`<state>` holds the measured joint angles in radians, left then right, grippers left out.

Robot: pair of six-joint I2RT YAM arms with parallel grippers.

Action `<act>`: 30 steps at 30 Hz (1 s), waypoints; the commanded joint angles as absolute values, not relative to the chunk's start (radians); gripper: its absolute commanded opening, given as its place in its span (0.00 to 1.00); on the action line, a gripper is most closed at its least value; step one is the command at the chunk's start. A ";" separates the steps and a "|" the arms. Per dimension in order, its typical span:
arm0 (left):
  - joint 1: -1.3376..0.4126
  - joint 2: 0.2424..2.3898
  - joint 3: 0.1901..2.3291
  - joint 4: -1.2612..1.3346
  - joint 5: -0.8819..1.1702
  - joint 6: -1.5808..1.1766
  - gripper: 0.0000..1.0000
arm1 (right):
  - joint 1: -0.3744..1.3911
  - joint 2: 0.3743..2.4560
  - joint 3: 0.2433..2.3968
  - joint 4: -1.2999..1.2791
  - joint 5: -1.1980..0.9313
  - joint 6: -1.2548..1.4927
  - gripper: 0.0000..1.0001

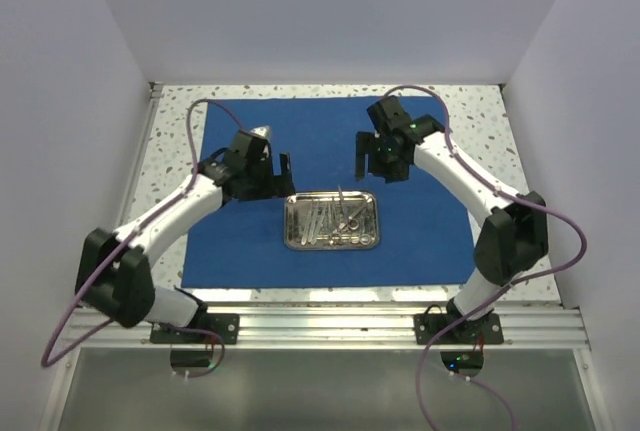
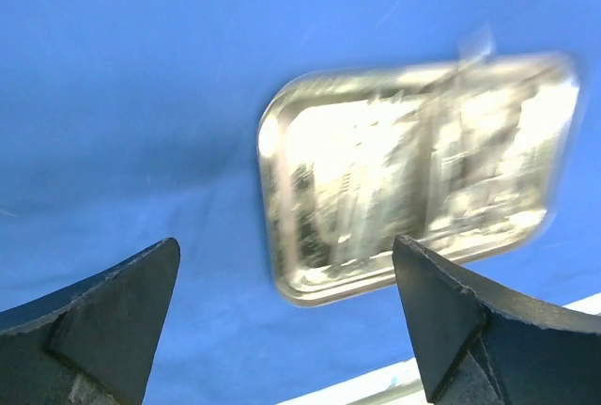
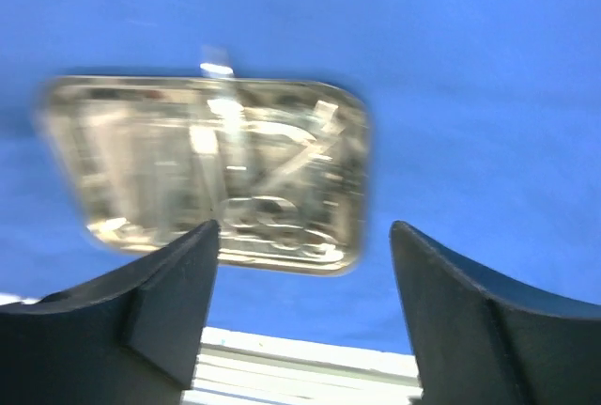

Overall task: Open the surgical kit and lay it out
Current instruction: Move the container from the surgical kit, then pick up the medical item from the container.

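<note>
The royal-blue cloth wrap [image 1: 330, 151] lies spread flat on the table. The shiny steel tray [image 1: 331, 219] sits on its near middle, holding several slender silver instruments [image 1: 340, 221]. My left gripper [image 1: 282, 169] hovers open and empty above the cloth, just left of and behind the tray. My right gripper [image 1: 368, 156] hovers open and empty behind the tray's right end. The tray shows blurred in the left wrist view [image 2: 413, 189] and in the right wrist view [image 3: 207, 170], with the instruments [image 3: 263, 179] inside; each view's gripper [image 2: 286, 255] [image 3: 305, 236] stands wide apart above the cloth [image 2: 141, 95] [image 3: 470, 95].
The speckled tabletop [image 1: 490, 121] borders the cloth on all sides. A metal rail [image 1: 330, 326] runs along the near edge, also visible in the right wrist view [image 3: 300, 358]. White walls close in the back and sides.
</note>
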<state>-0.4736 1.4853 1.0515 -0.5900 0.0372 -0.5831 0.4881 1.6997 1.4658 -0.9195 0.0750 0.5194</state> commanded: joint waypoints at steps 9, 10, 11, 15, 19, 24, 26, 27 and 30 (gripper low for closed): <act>-0.428 1.236 0.946 -0.389 0.138 -0.575 0.79 | 0.595 1.810 1.549 -0.873 0.008 0.472 0.31; -0.428 1.221 0.957 -0.396 0.123 -0.568 0.79 | 0.595 1.825 1.551 -0.865 0.012 0.465 0.31; -0.428 1.213 0.962 -0.400 0.109 -0.563 0.78 | 0.597 1.839 1.561 -0.865 0.014 0.463 0.30; -0.428 1.189 0.969 -0.428 0.095 -0.557 0.76 | 0.604 1.922 1.608 -0.877 0.023 0.442 0.30; -0.428 1.163 0.956 -0.436 0.081 -0.557 0.75 | 0.618 1.950 1.632 -0.876 0.023 0.436 0.31; -0.428 1.146 0.954 -0.452 0.060 -0.549 0.75 | 0.632 1.968 1.632 -0.871 0.021 0.439 0.31; -0.428 1.143 0.956 -0.459 0.054 -0.548 0.74 | 0.637 1.982 1.625 -0.868 0.025 0.439 0.31; -0.428 1.143 0.959 -0.468 0.046 -0.546 0.74 | 0.640 1.986 1.623 -0.867 0.031 0.439 0.31; -0.428 1.123 0.965 -0.472 0.031 -0.540 0.74 | 0.647 1.997 1.602 -0.845 0.041 0.439 0.31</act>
<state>-0.4320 1.1618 0.9405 -0.4553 0.0643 -0.5777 0.6373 1.9770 1.5963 -0.8700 0.0319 0.4580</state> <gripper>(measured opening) 0.743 0.305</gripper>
